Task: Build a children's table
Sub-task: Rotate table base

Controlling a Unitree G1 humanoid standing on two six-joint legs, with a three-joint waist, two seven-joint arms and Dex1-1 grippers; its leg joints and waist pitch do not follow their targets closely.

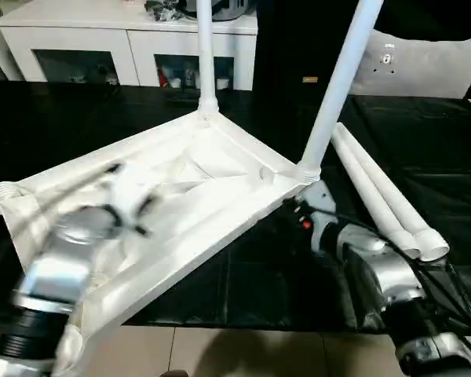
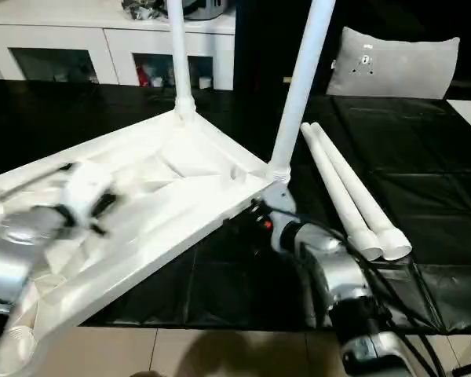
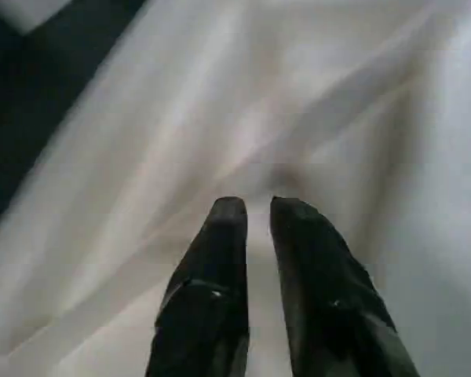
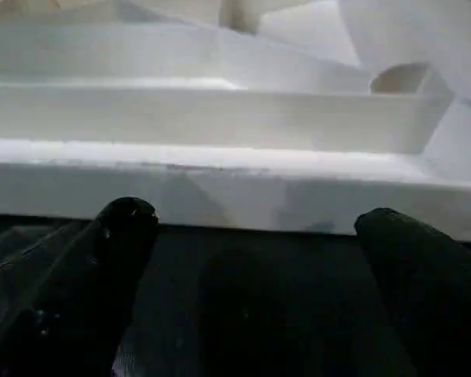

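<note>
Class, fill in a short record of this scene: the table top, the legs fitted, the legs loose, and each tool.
table top: white ribbed plastic table top, upside down on the black surface
fitted legs: two white tubular legs upright in far corner sockets
loose legs: two white legs lying side by side
left tool: fingers nearly together, over the top's underside
right tool: wide open, facing the top's edge

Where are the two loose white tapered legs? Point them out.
In the left eye view, the two loose white tapered plastic legs lie side by side on the black surface, right of the upturned white plastic tabletop, beside the right silver forearm.
</note>
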